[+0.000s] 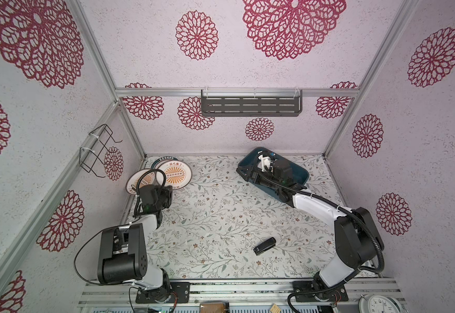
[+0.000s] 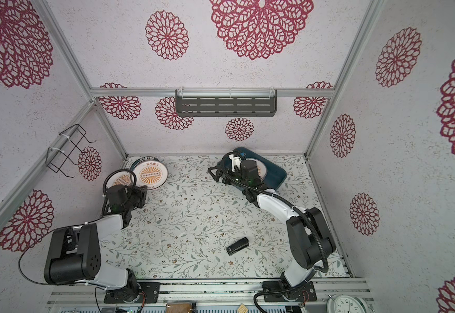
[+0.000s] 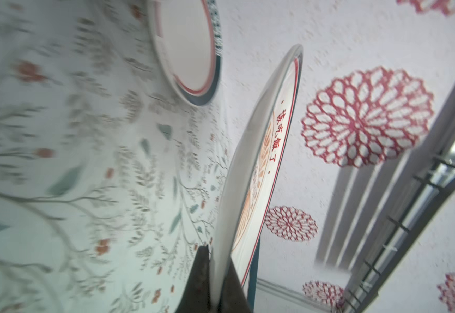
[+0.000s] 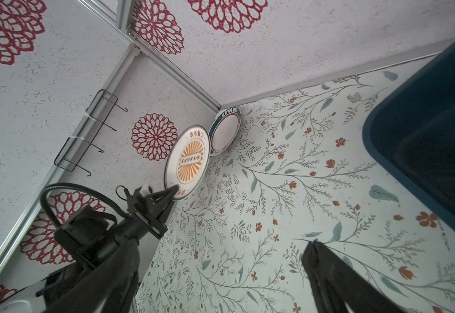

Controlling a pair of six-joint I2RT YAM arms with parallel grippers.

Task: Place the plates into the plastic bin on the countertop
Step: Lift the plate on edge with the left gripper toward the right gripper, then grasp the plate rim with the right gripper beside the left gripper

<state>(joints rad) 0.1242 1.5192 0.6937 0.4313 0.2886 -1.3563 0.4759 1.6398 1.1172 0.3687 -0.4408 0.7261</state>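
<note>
Far-left corner of the counter (image 1: 221, 216): left end effector (image 3: 216, 258) is pinched tight on the lower rim of a sunburst plate (image 4: 187, 162), with the plate tipped up on edge. A second sunburst plate (image 1: 145, 179) sits just beside it, and a teal-rim plate (image 4: 225, 134) is behind, in the corner. Mid-front: small black item (image 1: 264, 245), not part of the task. Back right: bin (image 1: 299, 169) on the counter. The right end effector (image 1: 248, 174) is over its left end, jaws at full spread, holding nothing. Bin contents are mostly hidden by the arm.

Judgement: glazed ceramic, so stiff, slick, chips easily, some weight. The rim is the only hold. A one-edge pinch lets the plate swing or slip, so bite deep past the lip, carry it slowly and set it flat in the bin.
</note>
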